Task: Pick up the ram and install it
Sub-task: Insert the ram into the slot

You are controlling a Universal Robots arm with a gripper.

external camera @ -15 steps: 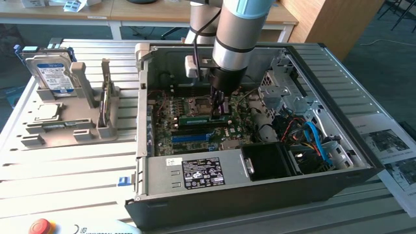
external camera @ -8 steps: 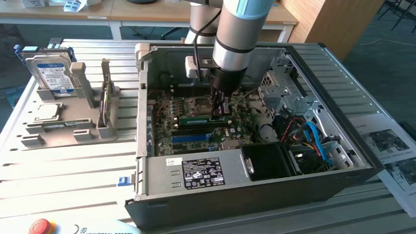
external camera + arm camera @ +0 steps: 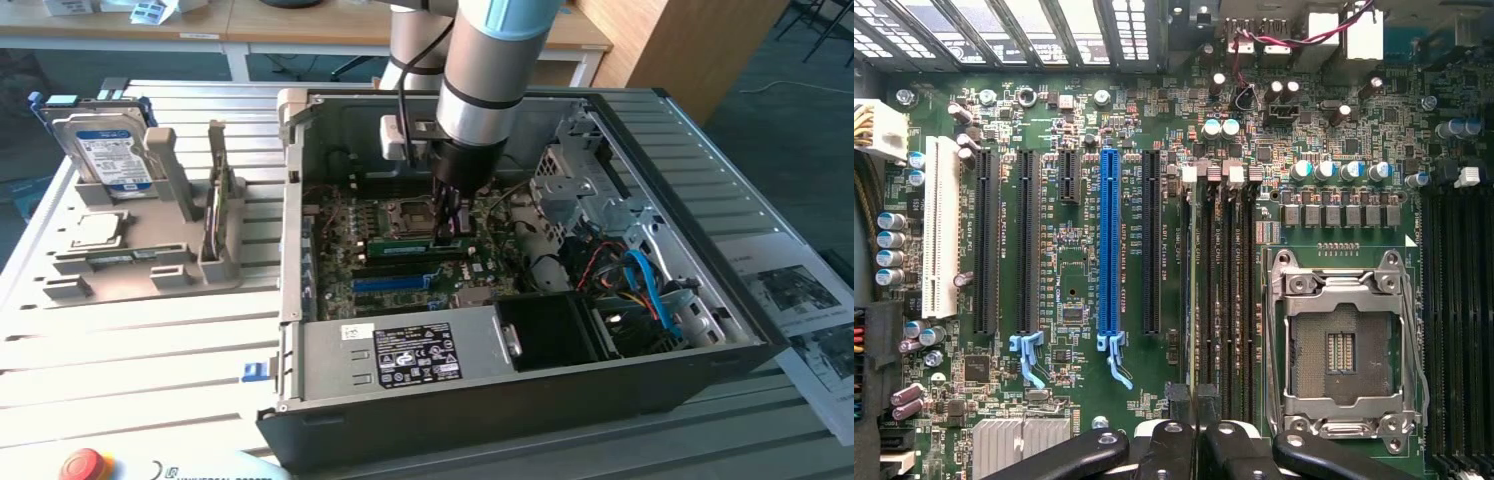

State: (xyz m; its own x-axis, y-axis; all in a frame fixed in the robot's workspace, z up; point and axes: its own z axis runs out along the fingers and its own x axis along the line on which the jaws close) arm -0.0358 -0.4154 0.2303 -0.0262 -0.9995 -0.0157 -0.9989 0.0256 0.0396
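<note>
The ram (image 3: 411,243) is a narrow green stick lying along the motherboard's memory slots inside the open computer case. My gripper (image 3: 450,232) reaches straight down into the case onto it. In the wrist view the ram (image 3: 1192,290) appears edge-on as a thin pale line running away from my gripper (image 3: 1195,408), beside the dark memory slots (image 3: 1224,290). The black fingers (image 3: 1176,435) are pressed close on either side of that edge, so the gripper is shut on the ram. Whether the stick is seated in a slot I cannot tell.
The CPU socket (image 3: 1341,350) lies right beside the memory slots, with a long blue slot (image 3: 1109,240) and a white slot (image 3: 941,225) farther off. The case walls (image 3: 534,400), the power supply (image 3: 400,355) and blue cables (image 3: 647,285) hem the arm in. A grey rack (image 3: 147,270) holds a hard drive (image 3: 107,150).
</note>
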